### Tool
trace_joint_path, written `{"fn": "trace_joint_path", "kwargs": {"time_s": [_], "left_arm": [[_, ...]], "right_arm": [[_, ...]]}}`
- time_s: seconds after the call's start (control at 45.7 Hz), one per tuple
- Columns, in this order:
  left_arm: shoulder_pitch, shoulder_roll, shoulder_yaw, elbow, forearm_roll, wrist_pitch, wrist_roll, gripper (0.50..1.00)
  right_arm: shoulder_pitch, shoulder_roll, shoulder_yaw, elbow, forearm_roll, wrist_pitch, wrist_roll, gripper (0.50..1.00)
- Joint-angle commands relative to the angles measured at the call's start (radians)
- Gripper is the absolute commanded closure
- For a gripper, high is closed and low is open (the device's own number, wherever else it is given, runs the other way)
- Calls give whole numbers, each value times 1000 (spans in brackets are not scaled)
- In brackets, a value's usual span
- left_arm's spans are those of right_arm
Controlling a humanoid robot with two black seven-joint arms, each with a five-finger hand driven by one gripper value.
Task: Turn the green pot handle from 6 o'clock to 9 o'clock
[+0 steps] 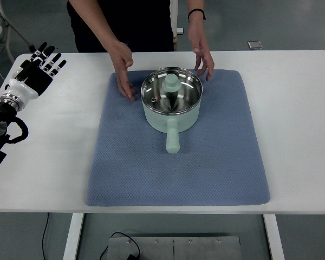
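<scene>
A pale green pot [171,111] with a glass lid and green knob [171,82] stands on a blue mat [146,168] at its far middle. The pot handle [173,138] points straight toward me, at 6 o'clock. My left hand [41,65] is held above the white table at the far left, well away from the pot, fingers spread and holding nothing. My right arm does not show.
A person stands at the table's far side. Both of their hands [123,67] [202,51] rest on the mat's far edge, one on each side of the pot. The white table [298,124] surrounds the mat.
</scene>
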Motion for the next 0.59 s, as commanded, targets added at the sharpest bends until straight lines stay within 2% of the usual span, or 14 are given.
{"fn": "trace_joint_path", "kwargs": {"time_s": [0.0,0.569], "left_arm": [[0,0,0,0,2,1,0,500],[2,8,-6,0,0,9,0,500]], "right_arm": [[0,0,0,0,0,0,1,500],[0,0,0,0,0,0,-1,500]]}}
